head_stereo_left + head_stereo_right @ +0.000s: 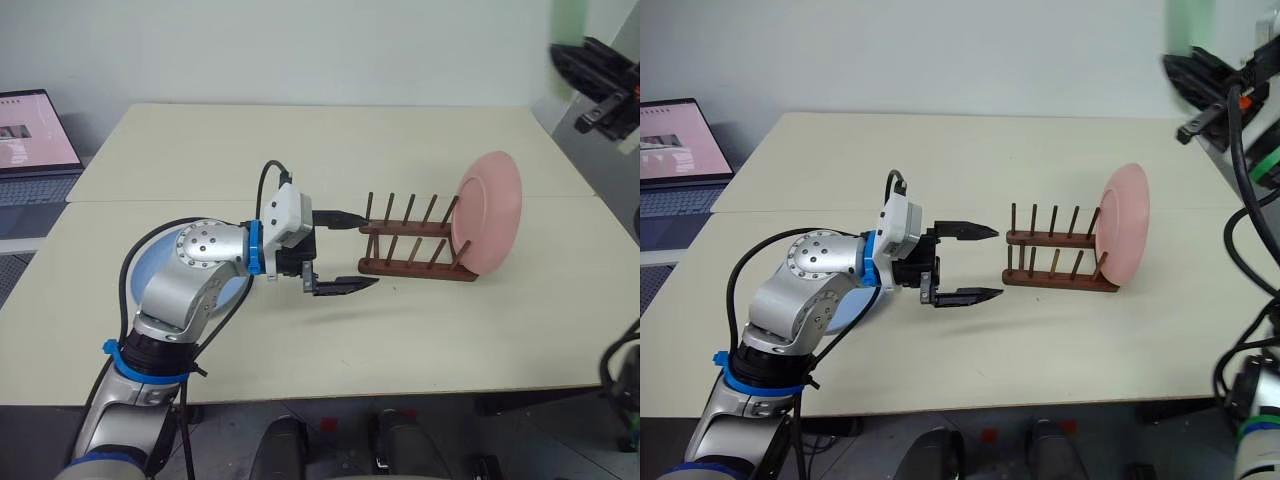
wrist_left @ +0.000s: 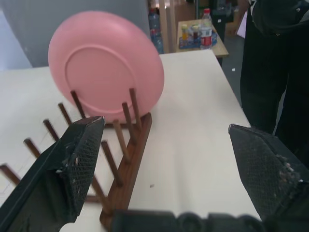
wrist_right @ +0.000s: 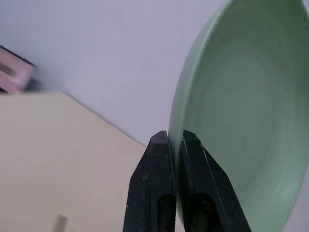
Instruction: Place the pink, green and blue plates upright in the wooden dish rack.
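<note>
Green plate [image 3: 241,121] in raised R gripper [image 3: 176,140]

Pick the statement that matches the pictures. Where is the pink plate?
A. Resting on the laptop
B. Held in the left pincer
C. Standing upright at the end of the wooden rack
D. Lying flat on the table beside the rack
C: the pink plate stands on edge at the end of the wooden dish rack farthest from the open, empty left pincer.

Three plates: pink [image 1: 488,212], green [image 3: 241,121], blue [image 1: 150,275]; one rack [image 1: 415,245]; one laptop [image 1: 32,150].
</note>
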Robot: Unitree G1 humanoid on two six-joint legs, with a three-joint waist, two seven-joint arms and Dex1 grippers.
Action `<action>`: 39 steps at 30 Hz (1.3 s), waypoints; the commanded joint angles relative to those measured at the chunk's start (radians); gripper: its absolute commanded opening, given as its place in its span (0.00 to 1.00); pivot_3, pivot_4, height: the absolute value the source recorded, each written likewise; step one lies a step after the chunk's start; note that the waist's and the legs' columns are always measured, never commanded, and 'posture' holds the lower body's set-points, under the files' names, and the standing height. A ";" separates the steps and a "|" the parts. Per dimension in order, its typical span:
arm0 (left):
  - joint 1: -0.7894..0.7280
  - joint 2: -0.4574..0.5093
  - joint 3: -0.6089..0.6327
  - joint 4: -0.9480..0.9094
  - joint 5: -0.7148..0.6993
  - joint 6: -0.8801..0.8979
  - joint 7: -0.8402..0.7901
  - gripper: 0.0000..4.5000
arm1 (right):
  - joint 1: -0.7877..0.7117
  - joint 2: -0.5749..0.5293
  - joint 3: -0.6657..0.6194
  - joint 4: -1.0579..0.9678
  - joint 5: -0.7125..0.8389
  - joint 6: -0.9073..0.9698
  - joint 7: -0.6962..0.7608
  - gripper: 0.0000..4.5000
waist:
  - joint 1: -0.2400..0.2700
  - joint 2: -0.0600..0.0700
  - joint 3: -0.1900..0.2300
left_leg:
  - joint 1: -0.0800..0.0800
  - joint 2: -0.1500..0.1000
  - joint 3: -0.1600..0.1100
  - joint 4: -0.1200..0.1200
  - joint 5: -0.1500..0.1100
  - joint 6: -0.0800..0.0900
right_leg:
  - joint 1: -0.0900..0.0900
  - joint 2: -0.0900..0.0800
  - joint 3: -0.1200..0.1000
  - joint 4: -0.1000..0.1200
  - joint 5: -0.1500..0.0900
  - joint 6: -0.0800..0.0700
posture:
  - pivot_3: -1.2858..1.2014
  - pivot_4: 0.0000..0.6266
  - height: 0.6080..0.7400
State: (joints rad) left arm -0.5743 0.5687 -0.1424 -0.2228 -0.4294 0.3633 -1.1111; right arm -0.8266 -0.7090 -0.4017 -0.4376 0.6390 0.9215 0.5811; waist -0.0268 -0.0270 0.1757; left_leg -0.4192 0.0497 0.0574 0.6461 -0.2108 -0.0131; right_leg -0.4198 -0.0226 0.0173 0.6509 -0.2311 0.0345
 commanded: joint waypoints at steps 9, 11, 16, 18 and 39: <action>0.012 0.019 0.014 -0.035 -0.005 -0.013 -0.008 1.00 | 0.195 0.155 -0.152 -0.142 0.589 0.244 -0.361 0.01 | 0.022 -0.001 -0.001 | -0.003 -0.002 0.001 0.000 0.000 0.000 | 0.000 -0.003 -0.001 -0.003 0.001 0.000 | 0.52 0.24 1.00; 0.013 0.018 0.010 -0.040 -0.005 -0.012 -0.009 1.00 | 0.247 0.146 -0.146 -0.146 0.642 0.235 -0.387 0.01 | 0.022 -0.001 -0.001 | -0.004 -0.002 0.001 0.000 0.000 0.000 | -0.001 -0.003 -0.001 -0.003 0.000 0.000 | 0.52 0.24 1.00; 0.003 0.012 0.011 -0.039 -0.017 -0.009 -0.016 1.00 | 0.371 0.121 -0.120 -0.135 0.711 0.206 -0.418 0.01 | 0.021 -0.001 -0.001 | -0.004 -0.001 0.000 0.000 0.000 0.000 | -0.001 -0.001 -0.001 -0.002 0.000 0.001 | 0.52 0.24 1.00; -0.003 0.007 0.012 -0.037 -0.022 -0.006 -0.014 1.00 | 0.400 0.109 -0.112 -0.122 0.704 0.185 -0.413 0.01 | 0.021 -0.001 -0.001 | -0.003 -0.001 0.001 0.000 0.000 0.000 | -0.001 0.000 -0.001 -0.002 0.000 0.002 | 0.52 0.24 1.00; -0.011 -0.006 0.015 -0.030 -0.023 0.005 -0.007 1.00 | 0.392 0.027 0.001 0.003 0.664 0.116 -0.489 0.31 | 0.021 -0.001 -0.001 | -0.004 -0.001 0.001 0.000 0.000 0.000 | -0.001 0.000 -0.001 -0.003 -0.002 0.004 | 0.52 0.24 1.00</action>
State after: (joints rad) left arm -0.5735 0.5636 -0.1417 -0.2287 -0.4352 0.3658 -1.1228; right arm -0.4111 -0.6616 -0.3869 -0.4110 1.2996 1.0584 0.0912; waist -0.0060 -0.0280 0.1751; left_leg -0.4228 0.0489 0.0580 0.6463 -0.2107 -0.0129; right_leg -0.4207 -0.0229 0.0164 0.6477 -0.2332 0.0389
